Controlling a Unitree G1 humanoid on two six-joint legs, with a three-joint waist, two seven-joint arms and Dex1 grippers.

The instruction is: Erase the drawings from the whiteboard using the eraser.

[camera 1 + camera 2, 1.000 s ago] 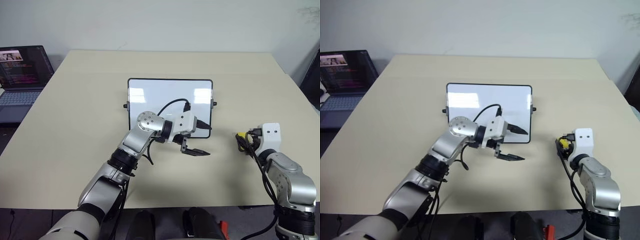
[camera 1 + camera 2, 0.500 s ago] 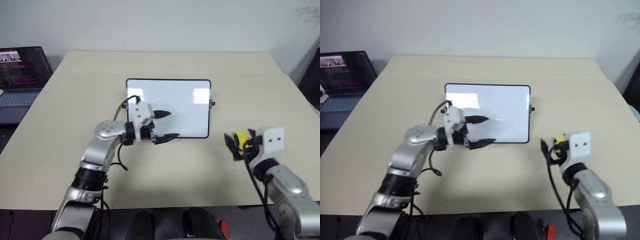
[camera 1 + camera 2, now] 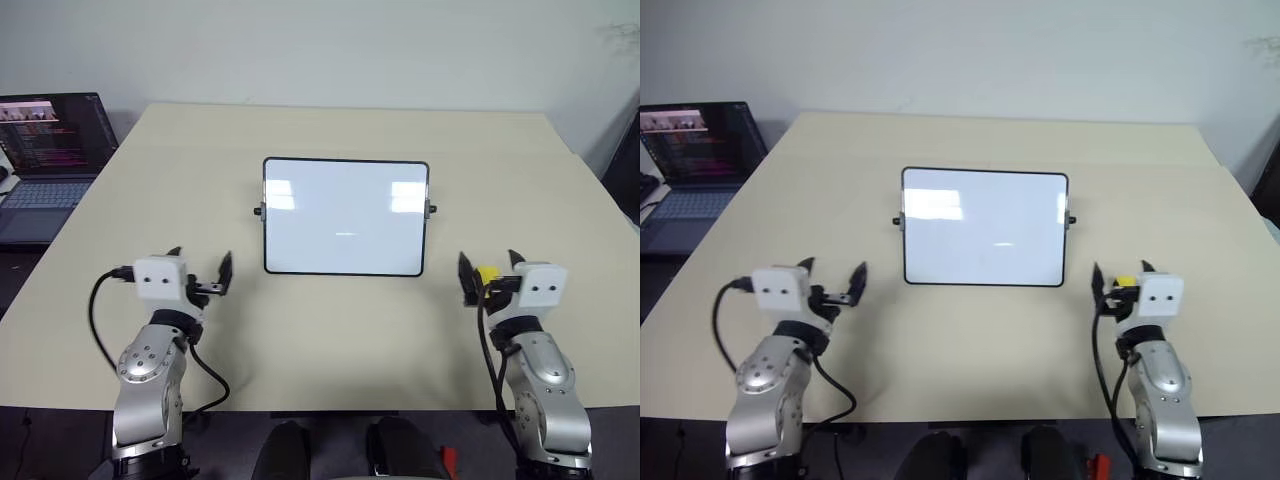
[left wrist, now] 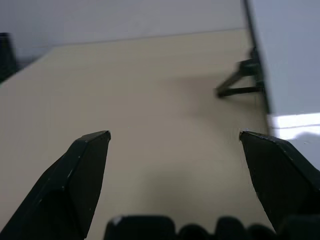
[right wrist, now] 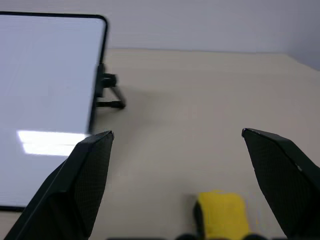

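The whiteboard (image 3: 345,216) stands at the table's middle, black-framed with small side knobs. The drawings are out of view: its face looks plain white with glare patches and one faint streak at the centre. The yellow eraser (image 3: 487,275) lies on the table right of the board's near corner. My right gripper (image 3: 490,268) is open above it, neither finger pressing it. In the right wrist view the eraser (image 5: 222,212) sits low between the wide-apart fingertips (image 5: 95,150). My left gripper (image 3: 201,264) is open and empty, left of the board; the board's edge (image 4: 292,60) shows beside it.
An open laptop (image 3: 45,150) sits past the table's left edge. The beige table (image 3: 330,330) stretches bare in front of the board and behind it. A wall rises beyond the far edge.
My left arm swung from in front of the board out to the left side of the table. The right gripper tilted up to level and opened wider, rising above the eraser.
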